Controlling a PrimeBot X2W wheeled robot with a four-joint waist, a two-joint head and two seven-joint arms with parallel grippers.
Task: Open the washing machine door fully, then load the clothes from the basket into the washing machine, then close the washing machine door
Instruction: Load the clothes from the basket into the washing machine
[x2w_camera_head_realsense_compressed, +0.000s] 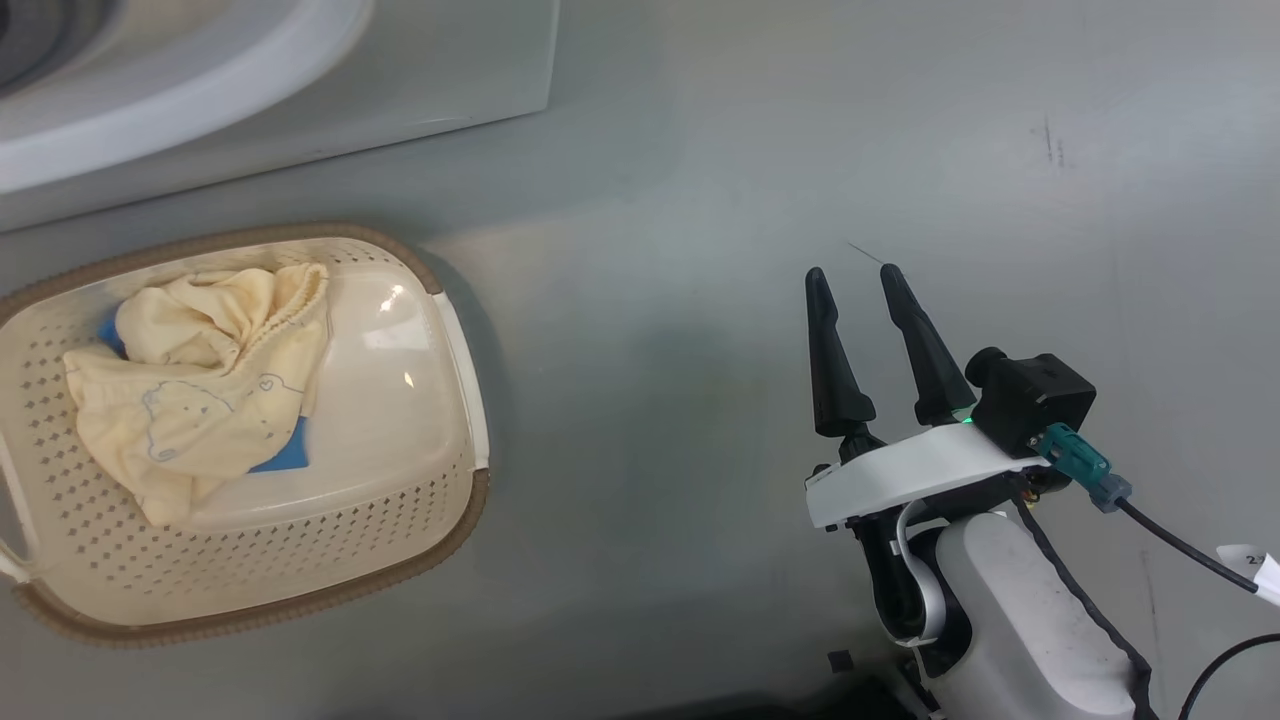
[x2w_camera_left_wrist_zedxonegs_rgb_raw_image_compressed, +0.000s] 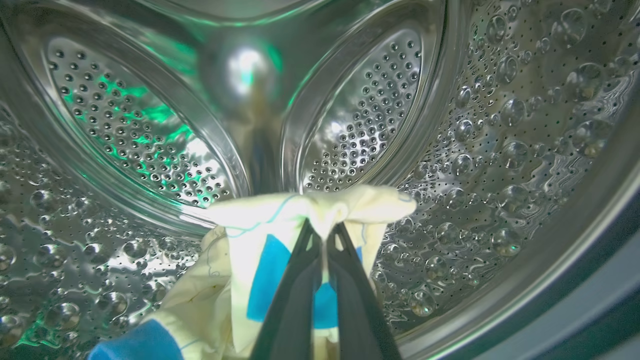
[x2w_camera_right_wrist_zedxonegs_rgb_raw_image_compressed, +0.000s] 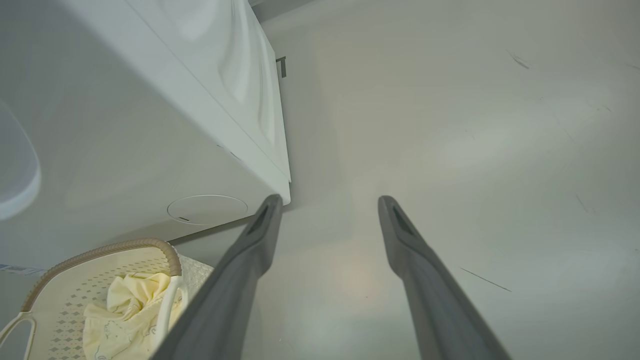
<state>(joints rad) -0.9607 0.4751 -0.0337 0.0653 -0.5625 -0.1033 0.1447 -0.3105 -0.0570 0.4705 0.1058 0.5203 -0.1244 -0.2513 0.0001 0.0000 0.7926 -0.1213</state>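
My left gripper (x2w_camera_left_wrist_zedxonegs_rgb_raw_image_compressed: 324, 231) is inside the washing machine's steel drum (x2w_camera_left_wrist_zedxonegs_rgb_raw_image_compressed: 490, 125), shut on a pale yellow garment with blue patches (x2w_camera_left_wrist_zedxonegs_rgb_raw_image_compressed: 260, 260) that hangs from its tips. The cream basket (x2w_camera_head_realsense_compressed: 400, 520) sits on the floor at the left of the head view, below the white washing machine (x2w_camera_head_realsense_compressed: 300, 100). Pale yellow clothes with bear outlines (x2w_camera_head_realsense_compressed: 200, 400) and a bit of blue cloth (x2w_camera_head_realsense_compressed: 288, 452) lie in it. My right gripper (x2w_camera_head_realsense_compressed: 852, 280) hovers open over bare floor to the right of the basket, holding nothing. The right wrist view shows the basket (x2w_camera_right_wrist_zedxonegs_rgb_raw_image_compressed: 100, 255), clothes (x2w_camera_right_wrist_zedxonegs_rgb_raw_image_compressed: 127, 315) and the machine's front (x2w_camera_right_wrist_zedxonegs_rgb_raw_image_compressed: 125, 150). The door is out of view.
Grey floor (x2w_camera_head_realsense_compressed: 700, 200) spreads to the right of the basket and machine. A dark cable (x2w_camera_head_realsense_compressed: 1180, 545) with a teal plug trails from my right wrist. A round white cover (x2w_camera_right_wrist_zedxonegs_rgb_raw_image_compressed: 207, 209) sits low on the machine's front.
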